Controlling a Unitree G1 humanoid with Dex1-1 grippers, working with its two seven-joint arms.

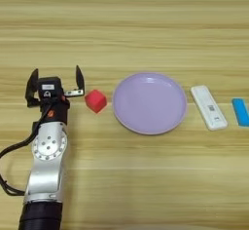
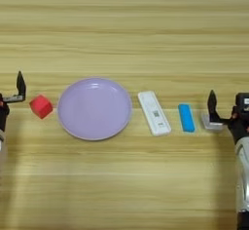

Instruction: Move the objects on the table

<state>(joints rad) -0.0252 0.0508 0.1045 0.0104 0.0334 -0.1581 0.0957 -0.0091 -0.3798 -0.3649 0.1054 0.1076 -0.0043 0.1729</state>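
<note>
Left gripper point(image 1: 55, 83) at left middle of frame, fingers spread wide, holding nothing; red cube point(image 1: 96, 100) lies just right of its right finger, touching or nearly. Right gripper point(image 2: 224, 109) at right edge, only one finger visible, opening can't tell; silver-grey block point(image 2: 211, 122) sits at that finger's bend. Lilac plate point(image 2: 73, 122) in centre, empty. White device point(image 2: 154, 112) right of plate, then blue bar point(image 2: 186, 117), all on table point(image 2: 124, 34).

The right black two-fingered hand point(image 2: 228, 108) is cut by the picture's edge, partly hiding the small silver-grey square block point(image 2: 212, 123).
</note>
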